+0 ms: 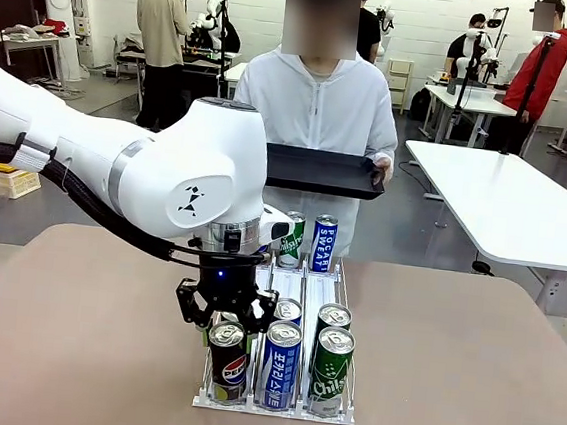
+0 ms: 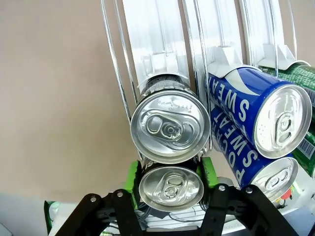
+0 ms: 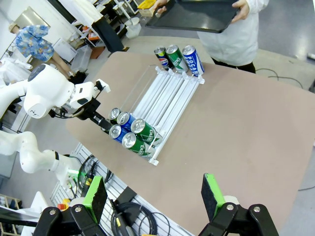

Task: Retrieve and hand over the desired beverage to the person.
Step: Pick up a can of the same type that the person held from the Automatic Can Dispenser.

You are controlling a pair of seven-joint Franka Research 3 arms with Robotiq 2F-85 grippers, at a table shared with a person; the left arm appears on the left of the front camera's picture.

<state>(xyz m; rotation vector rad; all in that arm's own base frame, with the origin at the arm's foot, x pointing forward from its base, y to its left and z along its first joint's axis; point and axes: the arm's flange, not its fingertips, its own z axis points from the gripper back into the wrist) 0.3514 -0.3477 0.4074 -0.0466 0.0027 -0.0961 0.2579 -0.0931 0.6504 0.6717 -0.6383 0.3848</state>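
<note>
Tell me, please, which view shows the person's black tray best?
The front view: the black tray spans the person's front, one end behind the left arm. The right wrist view crops it at the top edge.

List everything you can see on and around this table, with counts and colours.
Table: one, beige, under the rack.
Rack: one, clear, three lanes, mid-table.
Dark cans: three; two standing in the left lane, one standing at far end.
Blue cans: three; two in middle lane, one standing far end.
Green cans: three; two in right lane, one standing far end.
Tray: one, black, held by the person.
Person: one, white jacket, far side.
Left end effector: one, black, green pads flanking the front dark can.
Right end effector: one, open, above the table.
</note>
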